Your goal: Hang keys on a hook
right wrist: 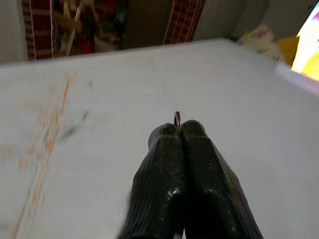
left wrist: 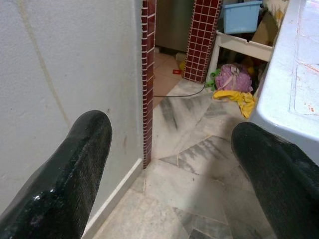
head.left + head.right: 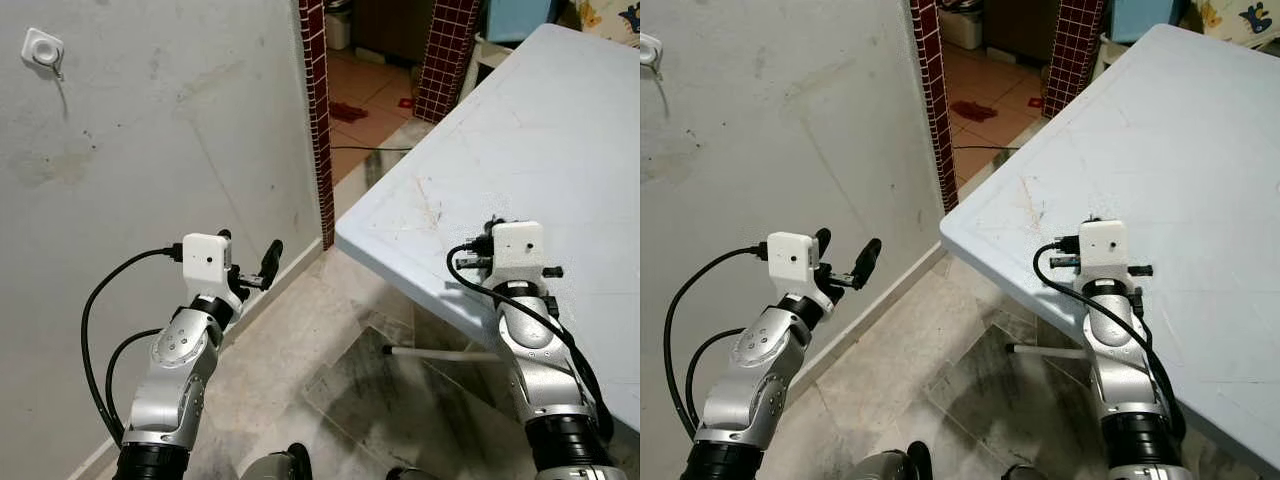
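My 2 glossy black fingers (image 1: 182, 164) pinched a thin metal ring (image 1: 177, 118) above the matt, scuffed white plastic table (image 3: 560, 130).

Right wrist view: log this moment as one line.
right hand: shut on key ring, over white table | left hand: open, empty, near wall | hook: bare, high on wall

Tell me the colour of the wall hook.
White, the hook shows best in the left eye view.

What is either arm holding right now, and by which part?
The right gripper has its jaws shut on a small metal ring, likely the key ring, pinched at its lower edge above the table. The left gripper is open, holding nothing.
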Controlling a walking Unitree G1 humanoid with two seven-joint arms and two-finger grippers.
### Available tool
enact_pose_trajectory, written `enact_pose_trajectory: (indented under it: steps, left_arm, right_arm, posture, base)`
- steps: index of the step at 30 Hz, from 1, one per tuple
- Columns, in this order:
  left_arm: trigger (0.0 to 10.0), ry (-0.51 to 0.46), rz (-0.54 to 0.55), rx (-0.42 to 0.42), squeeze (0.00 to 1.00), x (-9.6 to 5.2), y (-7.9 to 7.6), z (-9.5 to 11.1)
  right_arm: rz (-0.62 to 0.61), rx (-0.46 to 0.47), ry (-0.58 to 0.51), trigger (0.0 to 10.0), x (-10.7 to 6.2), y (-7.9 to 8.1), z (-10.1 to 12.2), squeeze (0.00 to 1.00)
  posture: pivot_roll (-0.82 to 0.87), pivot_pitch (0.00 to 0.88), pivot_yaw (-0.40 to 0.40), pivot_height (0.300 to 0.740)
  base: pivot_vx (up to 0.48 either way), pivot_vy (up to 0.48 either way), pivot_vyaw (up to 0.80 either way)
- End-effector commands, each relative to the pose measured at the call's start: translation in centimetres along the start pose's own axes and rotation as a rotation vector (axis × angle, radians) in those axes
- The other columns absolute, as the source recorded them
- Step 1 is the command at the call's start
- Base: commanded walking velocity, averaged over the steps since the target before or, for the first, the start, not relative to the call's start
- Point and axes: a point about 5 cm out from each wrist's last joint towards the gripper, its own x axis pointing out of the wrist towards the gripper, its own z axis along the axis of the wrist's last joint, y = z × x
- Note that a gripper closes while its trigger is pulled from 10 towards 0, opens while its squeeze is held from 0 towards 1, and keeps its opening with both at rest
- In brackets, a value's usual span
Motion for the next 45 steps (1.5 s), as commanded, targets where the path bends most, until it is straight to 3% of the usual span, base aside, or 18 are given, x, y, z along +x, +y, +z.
enact_pose_trajectory:
  steps: [1, 14, 24, 29, 37, 41, 43, 45]
  left_arm:
    - [10.0, 0.006, 0.017, 0.006, 0.00, -0.1, 0.3, -0.2]
    - [10.0, 0.001, 0.012, -0.001, 0.00, 0.1, 0.1, -0.2]
    - [10.0, -0.005, 0.026, 0.002, 0.00, 0.4, 0.2, -0.2]
    - [10.0, -0.012, 0.036, 0.007, 0.00, 0.6, 0.3, -0.1]
    - [10.0, -0.079, 0.249, 0.093, 0.00, 0.7, 3.4, 1.4]
    - [10.0, -0.100, 0.287, 0.112, 0.00, 0.5, 3.8, 1.8]
    - [10.0, -0.160, 0.325, 0.171, 0.00, 0.2, 4.0, 2.9]
    - [10.0, -0.189, 0.320, 0.171, 0.00, 0.2, 3.8, 3.5]
  right_arm:
    - [-0.002, 0.000, -0.053, 0.0, 0.1, 0.1, 1.1, 0.00]
    - [-0.011, 0.010, -0.174, 0.0, 0.4, 0.4, 3.9, 0.00]
    - [0.063, 0.245, -0.270, 0.0, 0.6, 1.1, 7.4, 0.00]
    - [0.123, 0.280, -0.281, 0.0, 0.5, 1.7, 7.6, 0.00]
    - [0.260, 0.396, -0.311, 0.0, 0.7, 3.4, 9.1, 0.00]
    - [0.262, 0.390, -0.330, 0.0, 0.7, 3.5, 9.6, 0.00]
    - [0.258, 0.365, -0.341, 0.0, 0.6, 3.5, 9.7, 0.00]
    - [0.247, 0.346, -0.336, 0.0, 0.5, 3.3, 9.4, 0.00]
  posture:
    - [-0.02, 0.161, 0.127, 0.740]
    - [-0.03, 0.159, 0.120, 0.740]
    - [-0.04, 0.156, 0.114, 0.740]
    - [-0.03, 0.149, 0.109, 0.740]
    - [-0.02, 0.139, 0.095, 0.740]
    - [-0.01, 0.138, 0.095, 0.740]
    - [-0.02, 0.137, 0.094, 0.740]
    - [-0.02, 0.135, 0.094, 0.740]
  base:
    - [0.000, 0.000, 0.00]
    - [0.000, 0.000, 0.00]
    - [0.000, 0.000, 0.00]
    - [0.000, 0.000, 0.00]
    - [0.000, 0.000, 0.00]
    - [0.000, 0.000, 0.00]
    - [0.000, 0.000, 0.00]
    - [0.000, 0.000, 0.00]
